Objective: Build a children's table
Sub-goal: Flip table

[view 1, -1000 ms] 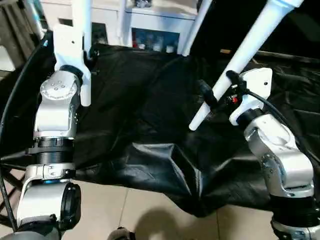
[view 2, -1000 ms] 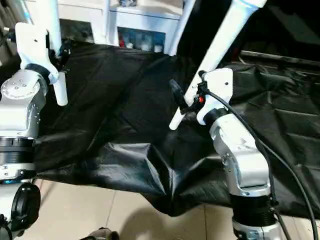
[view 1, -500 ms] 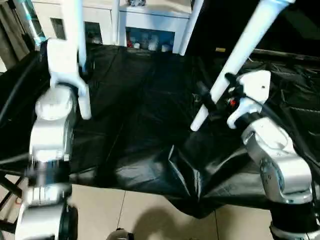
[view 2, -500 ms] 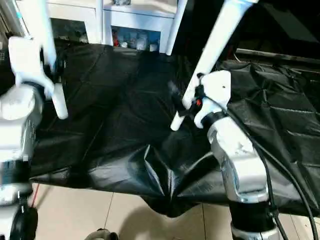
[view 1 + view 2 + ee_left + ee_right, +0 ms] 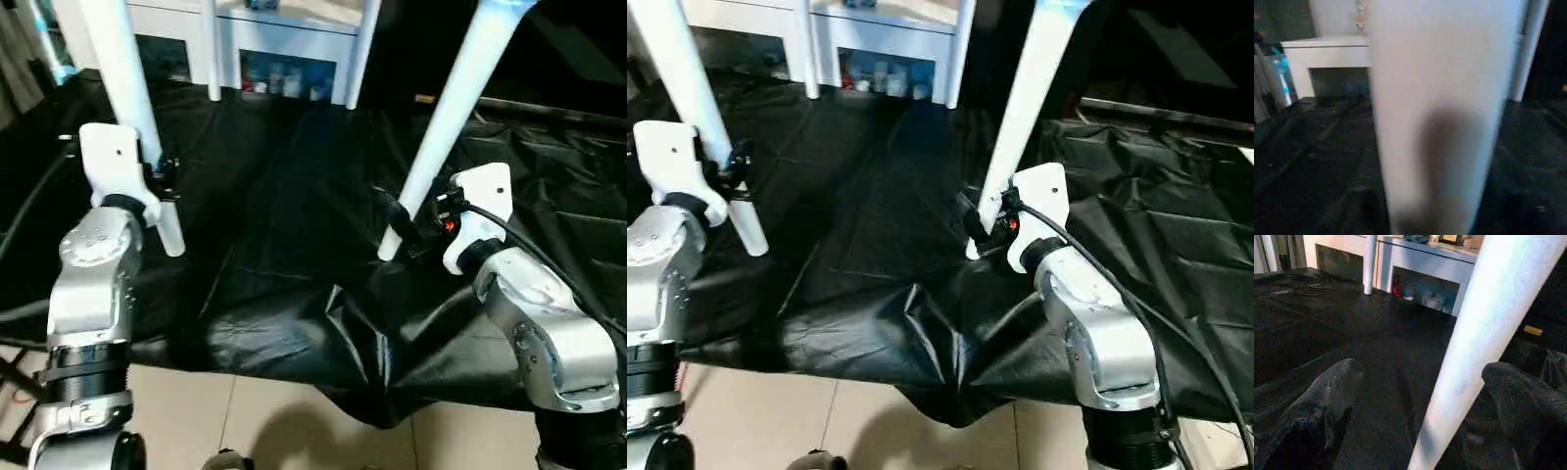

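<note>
Two long white table legs rise steeply out of the top of the picture. My left gripper (image 5: 155, 182) is shut on the left leg (image 5: 122, 78) a little above its lower end, which hangs just over the black cloth. The right leg (image 5: 456, 98) leans right and passes between the spread fingers (image 5: 1322, 401) of my open right gripper (image 5: 400, 223), close to its tip. In the right wrist view this leg (image 5: 1474, 347) lies nearer one finger, with a gap to the other. The tabletop is out of view.
Black cloth (image 5: 294, 196) drapes the work table, and its wrinkled front edge (image 5: 362, 343) hangs over the tiled floor (image 5: 245, 421). Two more white tubes (image 5: 211, 49) (image 5: 361, 49) stand on the cloth further back. Behind them is a white shelf unit (image 5: 284, 20) with bottles.
The camera has barely moved. The right leg now stands steeper, and my right gripper sits nearer its lower tip. My left arm has lowered with its leg.
</note>
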Robot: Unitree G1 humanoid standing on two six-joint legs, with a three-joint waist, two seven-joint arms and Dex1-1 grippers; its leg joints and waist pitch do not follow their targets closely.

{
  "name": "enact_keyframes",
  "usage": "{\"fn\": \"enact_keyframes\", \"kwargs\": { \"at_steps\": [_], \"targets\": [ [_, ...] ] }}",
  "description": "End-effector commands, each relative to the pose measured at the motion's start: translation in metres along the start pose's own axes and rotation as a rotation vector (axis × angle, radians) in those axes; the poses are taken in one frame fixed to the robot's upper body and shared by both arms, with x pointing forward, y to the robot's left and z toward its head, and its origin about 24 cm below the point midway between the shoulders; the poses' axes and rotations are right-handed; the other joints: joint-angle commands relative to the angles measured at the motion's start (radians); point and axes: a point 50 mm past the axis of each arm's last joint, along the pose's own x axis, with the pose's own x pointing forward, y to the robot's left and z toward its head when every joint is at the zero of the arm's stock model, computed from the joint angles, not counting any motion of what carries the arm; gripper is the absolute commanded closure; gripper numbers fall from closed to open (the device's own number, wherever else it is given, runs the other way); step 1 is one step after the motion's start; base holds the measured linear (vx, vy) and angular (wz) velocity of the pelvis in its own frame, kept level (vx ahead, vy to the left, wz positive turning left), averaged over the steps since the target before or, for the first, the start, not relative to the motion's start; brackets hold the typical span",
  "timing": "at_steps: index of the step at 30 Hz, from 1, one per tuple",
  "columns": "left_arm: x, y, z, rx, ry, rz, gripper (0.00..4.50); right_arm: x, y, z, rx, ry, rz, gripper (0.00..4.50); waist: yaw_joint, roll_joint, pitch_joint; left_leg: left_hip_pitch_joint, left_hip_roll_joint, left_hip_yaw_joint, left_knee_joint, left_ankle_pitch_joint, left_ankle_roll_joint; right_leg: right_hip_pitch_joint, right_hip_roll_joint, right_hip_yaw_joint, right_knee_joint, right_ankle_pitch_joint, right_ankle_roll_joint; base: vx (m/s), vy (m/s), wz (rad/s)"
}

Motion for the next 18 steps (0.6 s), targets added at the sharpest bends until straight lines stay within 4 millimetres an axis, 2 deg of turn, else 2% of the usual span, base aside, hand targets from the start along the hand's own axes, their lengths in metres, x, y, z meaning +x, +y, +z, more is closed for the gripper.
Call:
{"fn": "enact_keyframes", "kwargs": {
  "at_steps": [1, 2, 3, 4, 5, 6, 7, 8, 9, 10, 11, 12, 13, 14, 15, 17, 18],
  "targets": [
    [-0.004, -0.005, -0.001, -0.014, 0.002, -0.044, 1.92, -0.002, 0.000, 0.002, -0.013, 0.009, 0.009, 0.00, -0.006, 0.011, -0.067, 0.042, 0.067, -0.037, -0.079, -0.219, -0.052, 0.028, -0.086, 0.058, -0.070, -0.180, -0.120, 0.000, 0.000, 0.00],
    [-0.007, -0.003, -0.002, -0.012, 0.002, -0.039, 1.77, -0.002, 0.001, 0.002, -0.010, 0.011, 0.012, 0.00, -0.009, 0.011, -0.066, 0.043, 0.067, -0.037, -0.079, -0.234, -0.054, 0.025, -0.086, 0.058, -0.073, -0.201, -0.121, 0.000, 0.000, 0.00],
    [-0.011, -0.002, -0.004, -0.019, 0.005, -0.039, 1.69, -0.002, 0.001, 0.001, -0.007, 0.014, 0.014, 0.00, -0.008, 0.024, -0.065, 0.044, 0.067, -0.039, -0.080, -0.248, -0.060, 0.024, -0.085, 0.059, -0.074, -0.211, -0.119, 0.000, 0.000, 0.00],
    [-0.015, 0.000, -0.004, -0.027, -0.001, -0.028, 1.69, -0.002, 0.001, 0.000, -0.005, 0.015, 0.015, 0.00, -0.011, 0.018, -0.065, 0.044, 0.069, -0.039, -0.080, -0.256, -0.066, 0.024, -0.084, 0.058, -0.074, -0.208, -0.120, 0.000, 0.000, 0.00],
    [-0.018, 0.002, -0.005, -0.034, -0.006, -0.020, 1.69, -0.002, 0.001, -0.001, -0.004, 0.016, 0.015, 0.00, -0.011, 0.022, -0.065, 0.045, 0.069, -0.040, -0.081, -0.260, -0.069, 0.024, -0.084, 0.058, -0.074, -0.206, -0.122, 0.000, 0.000, 0.00],
    [-0.021, 0.003, -0.006, -0.052, -0.006, -0.024, 1.51, -0.003, 0.001, -0.003, -0.003, 0.017, 0.015, 0.00, -0.014, 0.020, -0.065, 0.044, 0.068, -0.039, -0.081, -0.268, -0.071, 0.023, -0.082, 0.058, -0.074, -0.206, -0.123, 0.000, 0.000, 0.00],
    [-0.024, 0.003, -0.006, -0.066, -0.003, -0.035, 1.36, -0.003, 0.002, -0.004, -0.001, 0.019, 0.016, 0.00, -0.013, 0.026, -0.065, 0.045, 0.067, -0.040, -0.081, -0.272, -0.074, 0.023, -0.083, 0.058, -0.073, -0.207, -0.125, 0.000, 0.000, 0.00],
    [-0.026, 0.003, -0.007, -0.077, 0.000, -0.044, 1.36, -0.004, 0.002, -0.006, 0.002, 0.021, 0.017, 0.00, -0.014, 0.025, -0.064, 0.045, 0.067, -0.040, -0.082, -0.287, -0.078, 0.022, -0.082, 0.058, -0.076, -0.216, -0.124, 0.000, 0.000, 0.00],
    [-0.037, 0.005, -0.010, -0.089, -0.001, -0.044, 1.26, -0.007, 0.004, -0.013, 0.015, 0.027, 0.028, 0.00, -0.012, 0.030, -0.064, 0.044, 0.069, -0.042, -0.083, -0.295, -0.081, 0.023, -0.084, 0.058, -0.075, -0.211, -0.126, 0.000, 0.000, 0.00],
    [-0.041, 0.005, -0.011, -0.085, -0.004, -0.049, 1.26, -0.008, 0.005, -0.015, 0.017, 0.029, 0.032, 0.00, -0.013, 0.028, -0.064, 0.045, 0.070, -0.041, -0.083, -0.297, -0.081, 0.023, -0.084, 0.058, -0.077, -0.205, -0.127, 0.000, 0.000, 0.00],
    [-0.043, 0.005, -0.012, -0.083, -0.006, -0.053, 1.04, -0.009, 0.006, -0.016, 0.018, 0.030, 0.034, 0.00, -0.014, 0.027, -0.064, 0.041, 0.069, -0.042, -0.084, -0.297, -0.079, 0.026, -0.082, 0.057, -0.075, -0.196, -0.129, 0.000, 0.000, 0.00],
    [-0.051, 0.003, -0.014, -0.081, -0.007, -0.062, 0.89, -0.011, 0.007, -0.021, 0.018, 0.040, 0.045, 0.00, -0.014, 0.028, -0.063, 0.043, 0.066, -0.040, -0.084, -0.302, -0.073, 0.023, -0.080, 0.058, -0.077, -0.202, -0.127, 0.000, 0.000, 0.00],
    [-0.056, 0.001, -0.016, -0.093, -0.006, -0.073, 0.82, -0.012, 0.008, -0.024, 0.014, 0.053, 0.052, 0.00, -0.013, 0.031, -0.063, 0.040, 0.068, -0.043, -0.085, -0.306, -0.073, 0.027, -0.083, 0.058, -0.076, -0.207, -0.127, 0.000, 0.000, 0.00],
    [-0.061, -0.001, -0.019, -0.111, 0.005, -0.077, 0.82, -0.013, 0.009, -0.027, 0.004, 0.071, 0.057, 0.00, -0.014, 0.028, -0.059, 0.042, 0.069, -0.041, -0.087, -0.324, -0.073, 0.022, -0.082, 0.058, -0.083, -0.233, -0.124, 0.000, 0.000, 0.00],
    [-0.072, -0.008, -0.024, -0.130, 0.026, -0.089, 0.82, -0.016, 0.010, -0.035, -0.004, 0.108, 0.061, 0.00, -0.010, 0.045, -0.059, 0.042, 0.068, -0.046, -0.087, -0.345, -0.081, 0.024, -0.083, 0.058, -0.081, -0.252, -0.125, 0.000, 0.000, 0.00],
    [-0.086, -0.016, -0.028, -0.143, 0.046, -0.062, 0.82, -0.018, 0.012, -0.044, -0.006, 0.144, 0.051, 0.00, -0.012, 0.044, -0.055, 0.043, 0.070, -0.047, -0.089, -0.382, -0.087, 0.021, -0.081, 0.058, -0.087, -0.276, -0.118, 0.000, 0.000, 0.00],
    [-0.096, -0.020, -0.032, -0.152, 0.062, -0.007, 0.82, -0.020, 0.012, -0.048, -0.008, 0.157, 0.034, 0.00, -0.012, 0.046, -0.054, 0.041, 0.071, -0.048, -0.092, -0.399, -0.089, 0.021, -0.080, 0.059, -0.089, -0.280, -0.119, 0.000, 0.000, 0.00]
  ]
}}
